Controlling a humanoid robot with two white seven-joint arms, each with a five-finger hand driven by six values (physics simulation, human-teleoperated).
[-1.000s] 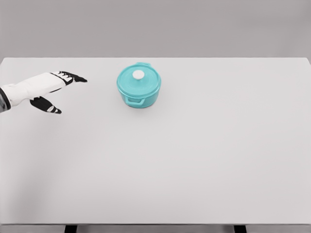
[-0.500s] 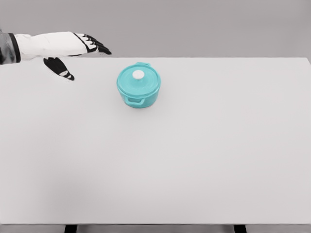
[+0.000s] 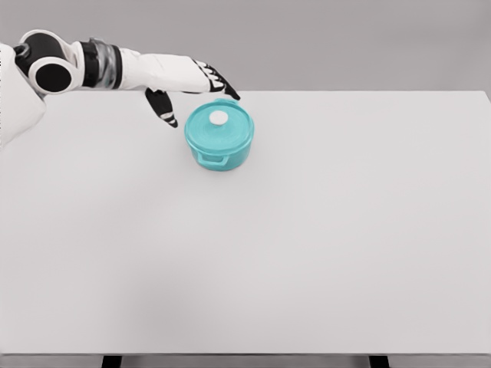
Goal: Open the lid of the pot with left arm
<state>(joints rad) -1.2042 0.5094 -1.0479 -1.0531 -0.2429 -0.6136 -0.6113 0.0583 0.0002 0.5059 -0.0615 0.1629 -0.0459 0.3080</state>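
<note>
A broad, plain white table [image 3: 322,253] fills nearly the whole view, its far edge running against a grey wall. On its far left-of-centre part stands a small round turquoise pot [image 3: 219,136], upright, with a side handle facing the near edge and another just showing at the back. Its matching turquoise lid [image 3: 218,121] sits flat and closed on the rim, and a small white round knob [image 3: 219,117] stands at the lid's middle.

The robot's white left arm comes in from the upper left, stretched almost level over the table's far edge. The left hand [image 3: 188,83] is spread: the dark-tipped fingers [image 3: 222,87] point right and reach to just beside the pot's back rim, while the thumb [image 3: 163,107] hangs down apart from them on the left of the pot. It holds nothing, and I can't quite tell whether the fingertips brush the lid's far edge or hang just above it. The right arm is nowhere to be seen.

To my eye this is the approach step: the lid is not yet gripped. The next move seems to call for bringing the hand down and a little nearer so that thumb and fingers bracket the knob, closing on it firmly, then lifting straight up so the pot does not tip.
</note>
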